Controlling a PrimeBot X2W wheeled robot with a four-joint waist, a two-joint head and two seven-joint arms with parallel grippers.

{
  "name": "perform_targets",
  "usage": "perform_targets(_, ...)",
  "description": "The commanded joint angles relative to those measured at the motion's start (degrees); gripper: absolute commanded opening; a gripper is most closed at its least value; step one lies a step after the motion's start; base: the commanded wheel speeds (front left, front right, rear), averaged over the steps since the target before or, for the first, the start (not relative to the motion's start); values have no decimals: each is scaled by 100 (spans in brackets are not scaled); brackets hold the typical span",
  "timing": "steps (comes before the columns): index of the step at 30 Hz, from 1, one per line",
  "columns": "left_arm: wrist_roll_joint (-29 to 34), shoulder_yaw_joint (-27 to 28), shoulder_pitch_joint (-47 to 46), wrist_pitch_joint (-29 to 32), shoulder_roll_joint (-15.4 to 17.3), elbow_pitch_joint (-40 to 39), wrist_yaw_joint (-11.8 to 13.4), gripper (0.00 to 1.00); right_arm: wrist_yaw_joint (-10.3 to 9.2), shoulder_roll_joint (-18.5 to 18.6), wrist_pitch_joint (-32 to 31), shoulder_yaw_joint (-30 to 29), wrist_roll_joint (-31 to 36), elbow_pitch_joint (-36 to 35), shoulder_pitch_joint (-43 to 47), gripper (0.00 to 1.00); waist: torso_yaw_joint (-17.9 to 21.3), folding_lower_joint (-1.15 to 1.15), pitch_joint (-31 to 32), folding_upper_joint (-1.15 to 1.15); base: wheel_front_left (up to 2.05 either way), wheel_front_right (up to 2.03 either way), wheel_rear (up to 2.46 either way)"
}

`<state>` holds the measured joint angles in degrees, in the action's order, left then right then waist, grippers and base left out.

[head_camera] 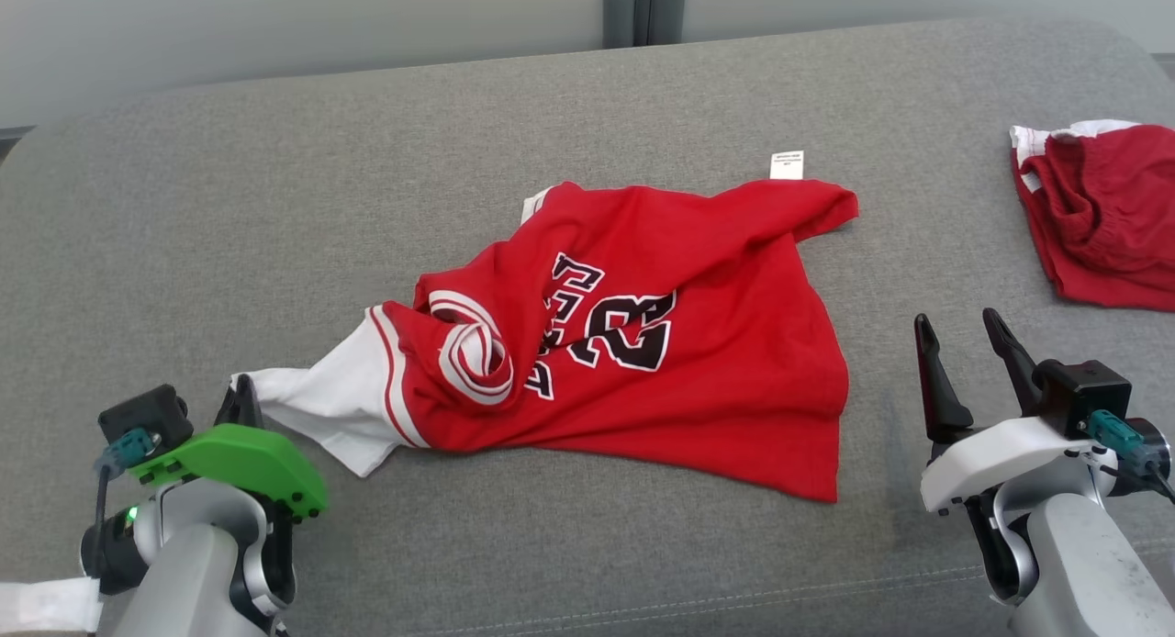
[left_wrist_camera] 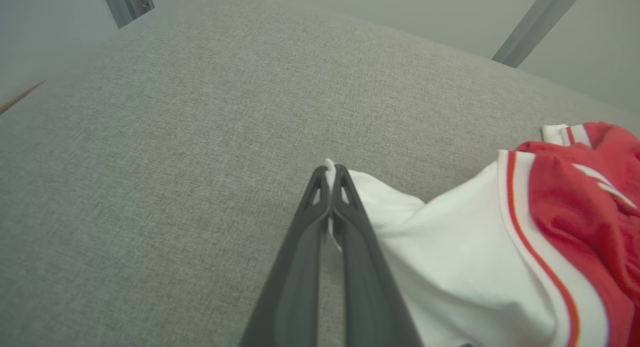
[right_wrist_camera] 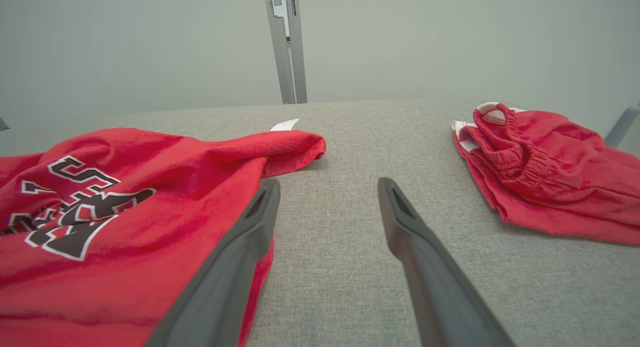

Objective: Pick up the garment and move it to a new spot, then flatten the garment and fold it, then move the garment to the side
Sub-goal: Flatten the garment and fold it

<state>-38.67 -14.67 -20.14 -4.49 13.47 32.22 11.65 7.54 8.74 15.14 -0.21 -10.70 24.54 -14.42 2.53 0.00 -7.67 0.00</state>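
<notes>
You're working over a broad grey fabric-covered surface (head_camera: pixel 275 206) that runs from the near edge back to a pale wall, where a grey metal post (head_camera: pixel 643 8) stands behind its far edge.

Your task piece, the red jersey (head_camera: pixel 698 380), lies crumpled near the middle of that surface. Its black-and-white lettering and the number 23 face up but read sideways from your head view. The body is bunched and creased, with one corner drawn out toward the far right.

Well apart from it, at the far right, you have a pair of red shorts (head_camera: pixel 1111 224) in a loose heap, with the gathered waistband showing.

Your right gripper (head_camera: pixel 956 320) hovers just beside the jersey's right edge. Its fingers are spread wide and hold nothing.

The jersey's white sleeve (head_camera: pixel 330 398), edged with red stripes, stretches out toward the lower left.

Your left gripper (head_camera: pixel 242 394) sits at the tip of that sleeve. Its fingers are pressed together and pinch the white cloth, and a sliver of fabric peeks out past the fingertips (left_wrist_camera: pixel 342 179).

A small white tag (head_camera: pixel 787 164) lies flat on the surface, just beyond the jersey's far edge.
</notes>
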Motion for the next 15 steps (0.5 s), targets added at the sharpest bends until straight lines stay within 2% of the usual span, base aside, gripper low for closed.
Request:
perform_targets(1, -70, 115, 165, -82, 58, -35, 68, 0, -9, 6, 3, -15, 15, -24, -10, 100, -76, 0, -17, 0, 0, 0, 0)
perform_targets(7, -269, 312, 503, -179, 67, -192, 157, 0, -9, -3, 3, -19, 17, -15, -14, 100, -168, 0, -8, 0, 0, 0, 0)
perform_targets(15, -319, 218, 1091, -61, 1, -520, 222, 0, -9, -1, 3, -22, -2, 14, -10, 100, -249, 0, 37, 0, 0, 0, 0)
